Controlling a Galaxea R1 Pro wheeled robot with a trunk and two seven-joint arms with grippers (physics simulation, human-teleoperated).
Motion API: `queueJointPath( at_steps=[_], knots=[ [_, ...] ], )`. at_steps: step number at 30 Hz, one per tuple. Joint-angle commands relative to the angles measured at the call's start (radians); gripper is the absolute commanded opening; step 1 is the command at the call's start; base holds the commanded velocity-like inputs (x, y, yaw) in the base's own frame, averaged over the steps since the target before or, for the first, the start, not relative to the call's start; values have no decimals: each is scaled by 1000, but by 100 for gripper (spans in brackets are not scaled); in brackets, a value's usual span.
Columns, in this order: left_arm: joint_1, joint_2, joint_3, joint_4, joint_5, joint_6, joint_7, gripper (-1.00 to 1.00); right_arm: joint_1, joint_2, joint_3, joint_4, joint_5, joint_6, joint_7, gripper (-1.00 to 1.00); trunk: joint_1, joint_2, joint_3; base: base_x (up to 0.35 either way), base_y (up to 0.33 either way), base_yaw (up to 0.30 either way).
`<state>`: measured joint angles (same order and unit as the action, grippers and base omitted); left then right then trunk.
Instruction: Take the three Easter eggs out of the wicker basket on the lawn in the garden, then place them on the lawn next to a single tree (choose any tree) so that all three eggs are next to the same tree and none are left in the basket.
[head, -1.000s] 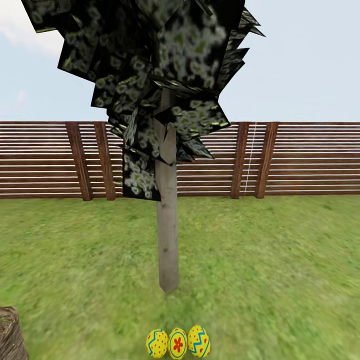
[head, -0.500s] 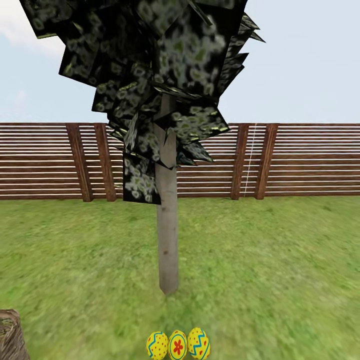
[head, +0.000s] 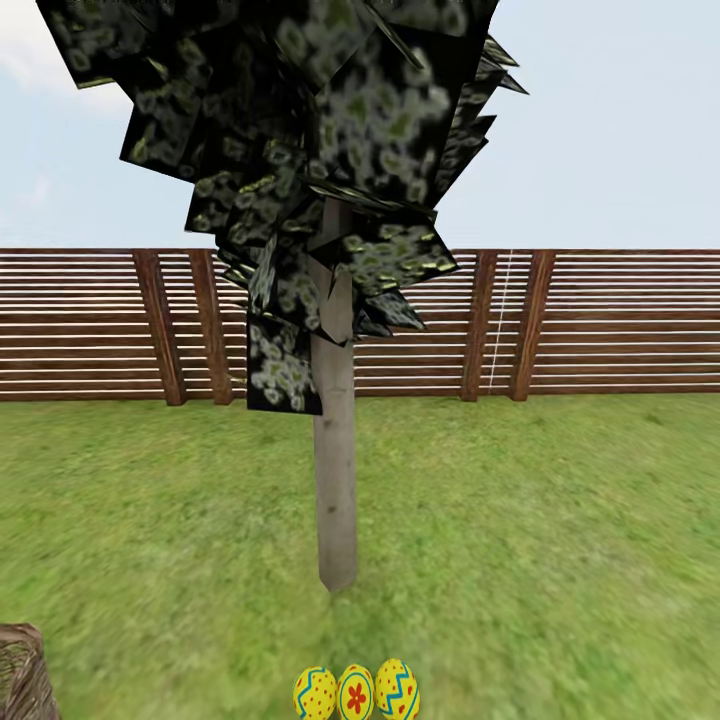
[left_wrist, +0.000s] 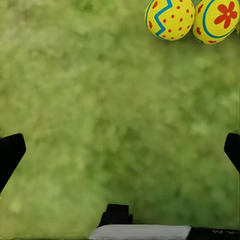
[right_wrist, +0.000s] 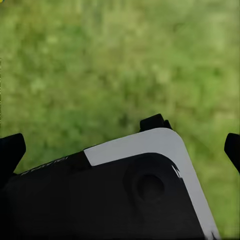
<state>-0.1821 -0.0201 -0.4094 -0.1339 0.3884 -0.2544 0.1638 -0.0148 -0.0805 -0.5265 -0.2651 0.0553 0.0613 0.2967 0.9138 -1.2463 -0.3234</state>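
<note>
The three Easter eggs lie side by side on the lawn (head: 560, 520) just in front of the tree (head: 335, 480): the red-dotted egg (head: 315, 693), the red-flower egg (head: 356, 692) and the blue-zigzag egg (head: 397, 689). At the head view's lower left corner a bit of the wicker basket (head: 20, 675) shows. My left gripper (left_wrist: 120, 150) hangs open over bare grass, with the red-dotted egg (left_wrist: 170, 19) and the flower egg (left_wrist: 217, 20) a short way beyond its fingers (left_wrist: 10, 155). My right gripper (right_wrist: 120, 150) is open too, holding nothing.
A brown slatted fence (head: 600, 320) closes the garden behind the tree. Dark blotched foliage (head: 320, 130) hangs low over the trunk. A black and white part of the robot's body (right_wrist: 130, 190) lies under the right gripper. Grass stretches to both sides of the trunk.
The whole head view has shifted slightly, so the eggs and the basket sit a little lower in the picture. The eggs themselves have not moved.
</note>
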Motion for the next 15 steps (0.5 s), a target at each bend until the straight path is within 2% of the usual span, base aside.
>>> queueJointPath(
  at_steps=[1,5,11,15],
  knots=[
    [9,0,-8,1,7,-9,5,100,-1,1,-7,5,6,6,6,100,-4,7,2,0,0,0],
    [25,1,-8,0,6,-19,5,100,-1,1,-7,28,6,6,6,100,-19,35,15,0,0,0],
    [41,26,-9,0,6,-25,5,100,-1,-8,-3,48,6,6,6,100,-42,77,27,0,0,0],
    [44,30,-9,0,6,-25,5,100,-1,-13,-2,56,6,6,6,100,-58,105,34,0,0,0]
  ],
)
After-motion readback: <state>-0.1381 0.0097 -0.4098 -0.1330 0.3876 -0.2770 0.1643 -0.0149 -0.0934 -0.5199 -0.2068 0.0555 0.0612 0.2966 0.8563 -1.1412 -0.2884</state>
